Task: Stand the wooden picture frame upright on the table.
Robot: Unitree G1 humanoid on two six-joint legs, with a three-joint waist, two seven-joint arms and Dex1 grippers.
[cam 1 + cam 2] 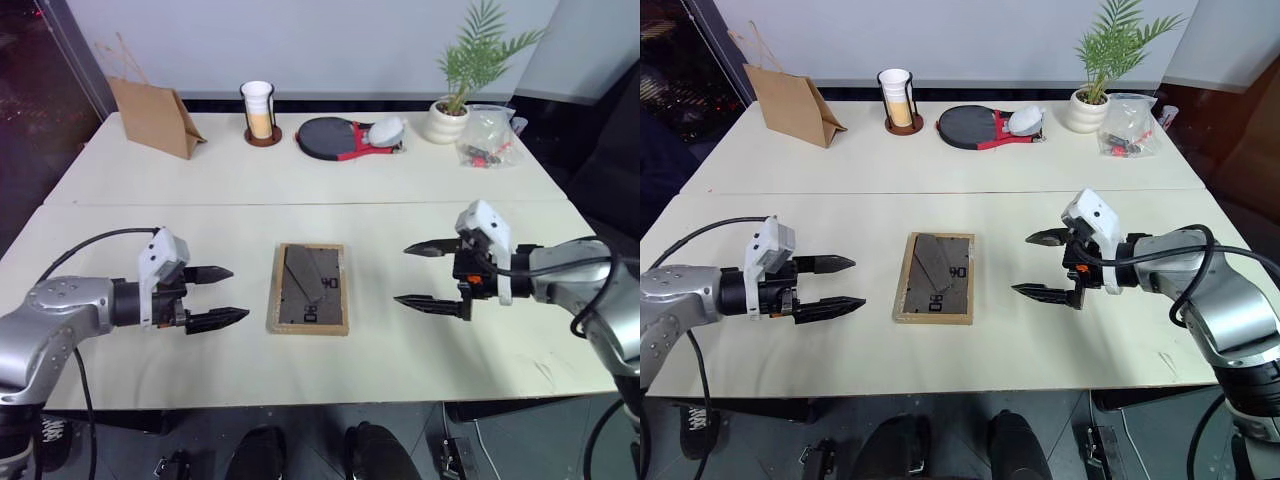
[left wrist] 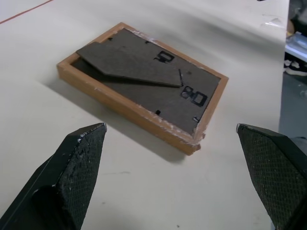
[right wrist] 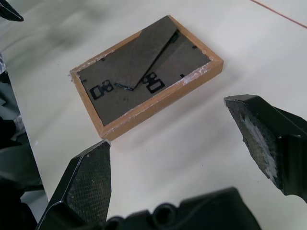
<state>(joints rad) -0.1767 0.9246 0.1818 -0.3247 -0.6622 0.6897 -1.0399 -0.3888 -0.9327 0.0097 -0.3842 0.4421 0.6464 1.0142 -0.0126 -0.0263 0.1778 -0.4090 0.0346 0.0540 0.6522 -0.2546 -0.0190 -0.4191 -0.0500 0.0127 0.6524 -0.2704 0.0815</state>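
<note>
A: Big cream worktop point(image 1: 200, 180), seam running across it, and both arms reaching in over the near edge.

B: Left arm comes in from the near left corner, forearm almost level, left hand point(image 1: 215, 296) angled inward with its two black fingers spread wide, nothing between them.

A: And the right arm mirrors it from the near right corner, elbow bent, right hand point(image 1: 432, 276) tipped slightly down and pointing inward. Fingers spread just as wide, gripping nothing.

B: Between them, the wooden picture frame point(image 1: 309, 288). It's lying flat, face down, dark back up, fold-out stand partly raised off the back. It sits near the middle of the near edge, apart from both hands.

A: Along the far edge: brown paper bag point(image 1: 152, 117) toward the far left corner, then a cup holder point(image 1: 259, 113), a red and black paddle point(image 1: 340, 138), and a potted plant point(image 1: 452, 105) toward the far right corner.
</note>
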